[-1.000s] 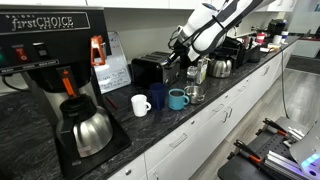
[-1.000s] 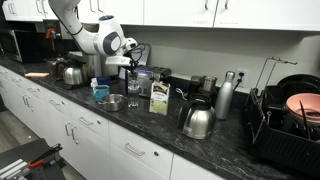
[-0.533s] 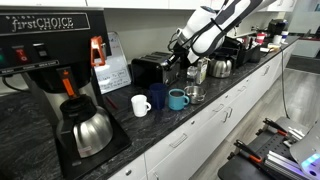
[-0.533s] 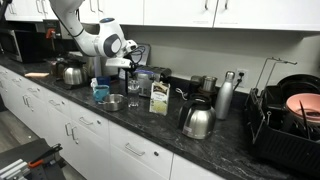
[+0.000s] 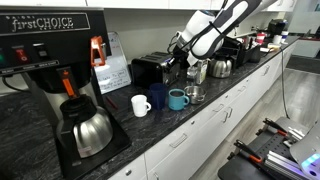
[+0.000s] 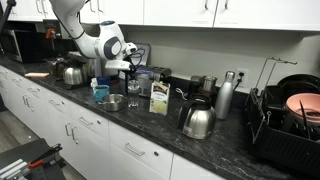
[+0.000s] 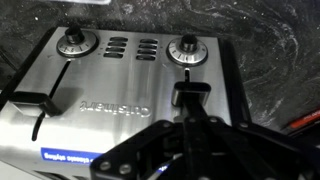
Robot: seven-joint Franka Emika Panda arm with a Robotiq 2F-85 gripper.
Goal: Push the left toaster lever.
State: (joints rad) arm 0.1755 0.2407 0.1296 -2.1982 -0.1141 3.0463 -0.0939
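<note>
The dark stone counter (image 5: 160, 122) runs along the wall, with a big black coffee brewer (image 5: 55, 60) at the near end. The white arm (image 5: 215, 25) reaches down across the counter from the far side. The toaster (image 5: 150, 68) stands against the wall just beyond the brewer, with a white mug (image 5: 141, 104) and a blue mug (image 5: 177, 98) in front of it. The end effector (image 5: 172, 62) hangs at its outer face. In the wrist view the toaster's brushed-metal face (image 7: 110, 100) fills the picture, its brand lettering upside down, so this view is probably inverted. The end effector (image 7: 190, 122) comes in from the lower edge with its fingers drawn narrowly together, holding nothing. Its tip lies right at the lever on the right of that picture (image 7: 192, 92). It seems to touch the lever. The other lever (image 7: 30, 98) is well apart from it and untouched. The two levers sit at different heights in their slots. As I read it, the approach and alignment are done. The push itself, driving the lever along its slot until it latches, is already under way.
</note>
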